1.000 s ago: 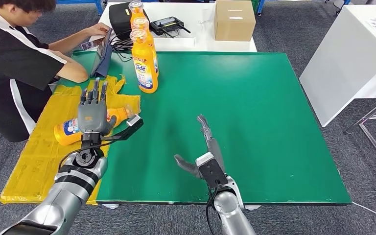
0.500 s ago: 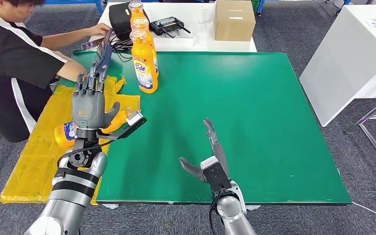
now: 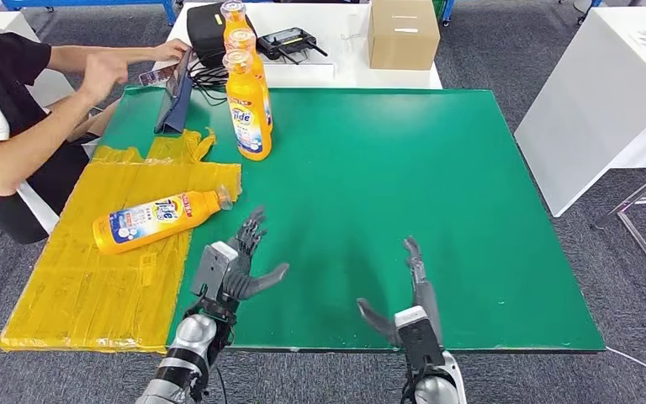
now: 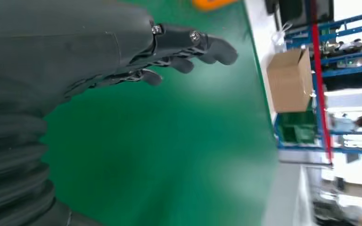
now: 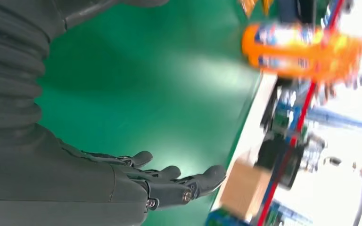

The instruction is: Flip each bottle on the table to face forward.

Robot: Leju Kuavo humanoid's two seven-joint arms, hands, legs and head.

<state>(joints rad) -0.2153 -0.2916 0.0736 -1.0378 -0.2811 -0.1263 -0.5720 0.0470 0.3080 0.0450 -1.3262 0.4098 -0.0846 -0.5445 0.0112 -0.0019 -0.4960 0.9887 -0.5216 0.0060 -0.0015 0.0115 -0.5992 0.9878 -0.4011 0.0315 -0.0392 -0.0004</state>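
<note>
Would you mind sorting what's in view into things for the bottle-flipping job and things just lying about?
For the job:
lying bottle
three upright bottles
left hand
right hand

Lying about:
cardboard box
yellow sheet
black bag
tablet

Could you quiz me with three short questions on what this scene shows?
1. True or false: the left hand is holding the lying bottle.
2. How many bottles stand upright at the far edge of the green mat? A) one B) three C) four
3. Fill in: the lying bottle rests on a ______ sheet.

Key:
1. False; the left hand hovers over the mat, fingers spread, holding nothing. The right hand is empty as well.
2. B; three upright bottles, one behind the other.
3. Yellow.
</note>
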